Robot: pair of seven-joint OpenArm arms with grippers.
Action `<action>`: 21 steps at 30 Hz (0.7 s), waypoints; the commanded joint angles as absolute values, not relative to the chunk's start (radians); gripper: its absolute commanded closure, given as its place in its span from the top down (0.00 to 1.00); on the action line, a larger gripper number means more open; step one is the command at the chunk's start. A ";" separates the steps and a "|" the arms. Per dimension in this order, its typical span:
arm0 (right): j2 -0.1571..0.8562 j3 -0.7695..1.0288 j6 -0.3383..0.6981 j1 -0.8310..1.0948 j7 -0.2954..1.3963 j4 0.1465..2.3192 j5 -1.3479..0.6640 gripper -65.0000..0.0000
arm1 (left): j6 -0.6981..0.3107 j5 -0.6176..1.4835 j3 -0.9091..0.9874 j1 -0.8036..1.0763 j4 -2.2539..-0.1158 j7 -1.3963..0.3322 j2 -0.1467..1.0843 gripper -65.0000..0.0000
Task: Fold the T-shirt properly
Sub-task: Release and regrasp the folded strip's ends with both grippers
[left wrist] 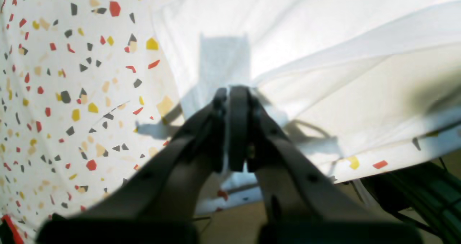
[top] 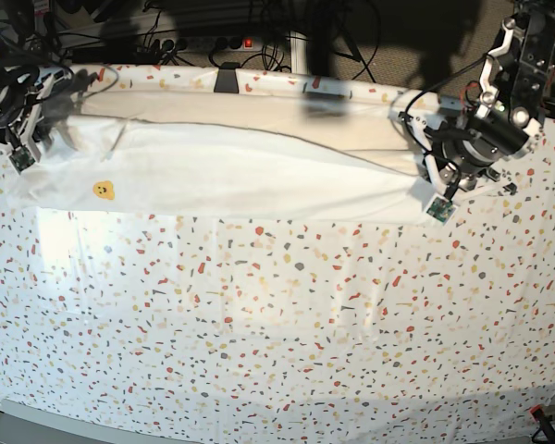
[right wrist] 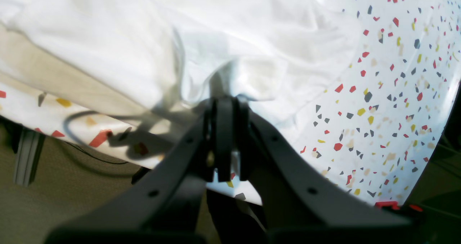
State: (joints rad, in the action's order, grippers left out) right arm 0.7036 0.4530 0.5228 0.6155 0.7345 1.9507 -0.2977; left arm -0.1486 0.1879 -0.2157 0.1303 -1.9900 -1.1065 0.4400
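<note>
The white T-shirt (top: 240, 166) lies in a long, stretched band along the far side of the table, printed side up, with a small yellow mark (top: 103, 190) near its left end. My left gripper (left wrist: 234, 92) is shut, pinching the shirt's white cloth (left wrist: 324, 56) at its right end (top: 424, 185). My right gripper (right wrist: 225, 105) is shut too, with bunched shirt fabric (right wrist: 252, 38) caught at its tips near the far left corner (top: 51, 116). The printed front is in view.
The terrazzo-speckled tablecloth (top: 277, 324) covers the whole table in front of the shirt. Cables and a power strip (top: 240, 42) lie behind the far edge. Both wrist views look past the table edge to the floor (right wrist: 54, 200).
</note>
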 commanded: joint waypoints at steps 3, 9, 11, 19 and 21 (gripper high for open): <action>0.723 0.465 0.508 0.612 0.711 1.963 -0.305 0.00 | -0.142 0.184 -0.208 0.119 -2.009 -1.082 0.449 0.00; 0.723 0.465 0.508 0.613 0.707 1.963 -0.401 0.00 | -0.142 0.184 -0.208 0.119 -2.009 -1.073 0.449 0.00; 0.723 0.465 0.509 0.612 0.706 1.963 -0.401 0.00 | -0.142 0.184 -0.208 0.119 -2.009 -1.073 0.449 0.00; 0.723 0.465 0.506 0.607 0.645 1.933 -0.401 0.00 | -0.142 0.184 -0.208 0.119 -2.003 -1.042 0.449 0.00; 0.723 0.465 0.498 0.594 0.646 1.900 -0.393 0.00 | -0.142 0.184 -0.208 0.119 -1.995 -1.041 0.449 0.00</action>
